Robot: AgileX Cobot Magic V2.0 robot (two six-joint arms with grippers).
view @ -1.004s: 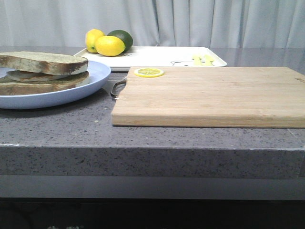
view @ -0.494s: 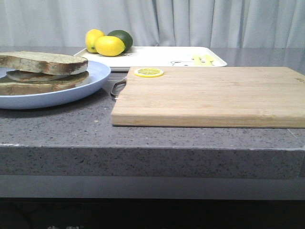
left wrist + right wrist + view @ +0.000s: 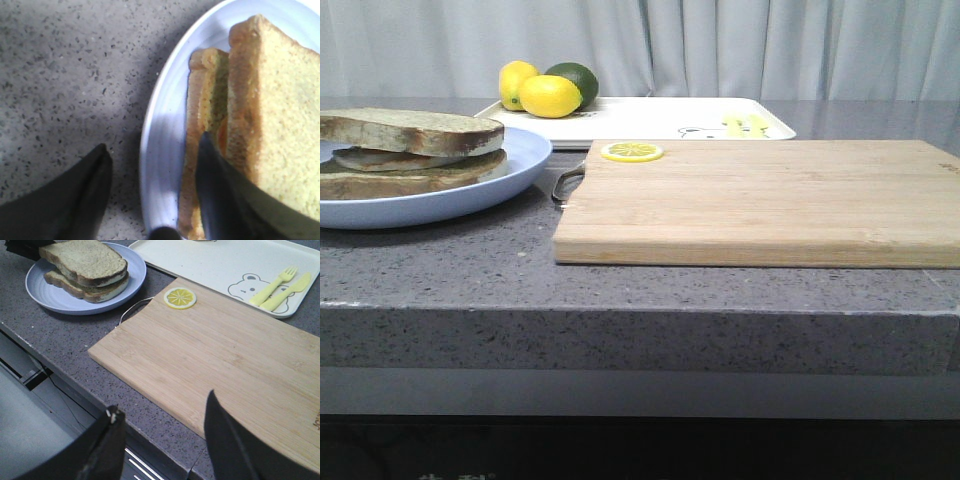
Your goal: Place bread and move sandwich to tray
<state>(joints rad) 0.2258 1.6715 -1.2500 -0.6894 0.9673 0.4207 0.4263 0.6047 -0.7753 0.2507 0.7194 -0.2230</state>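
From the front, neither of my grippers shows. The cutting board (image 3: 760, 200) is my landmark here: the sandwich (image 3: 410, 150) sits to its left on the light-blue plate (image 3: 520, 165), with the top bread (image 3: 410, 128) laid flat over the lower slice and a pale layer between them. The plate's rim lies just beside the board's left edge, by the board's metal handle loop (image 3: 565, 185). Behind the board lies the tray (image 3: 650, 115), white, with two lemons (image 3: 535, 90) and a dark green fruit (image 3: 575, 78) at its left end. A lemon slice (image 3: 632, 152) rests on the board's far left corner.

Left wrist view — my left gripper (image 3: 150, 195) is spread wide, nothing between the fingers but plate rim and counter. One finger hangs over the grey counter (image 3: 60, 75) outside the plate; the other finger sits against the sandwich's crust edge, and I cannot tell whether it actually touches. Both slices show on edge here, an orange streak between them.

Right wrist view — my right gripper (image 3: 165, 445) is also wide apart and holds nothing, hanging above the board's near edge and the counter's front lip. Beyond the board's far corner sits the plate with the sandwich; along the board's far side lies the tray, its bear print (image 3: 245, 286) and the yellow fork and knife lying on it plain to see. The sandwich is on the plate, not on the tray.
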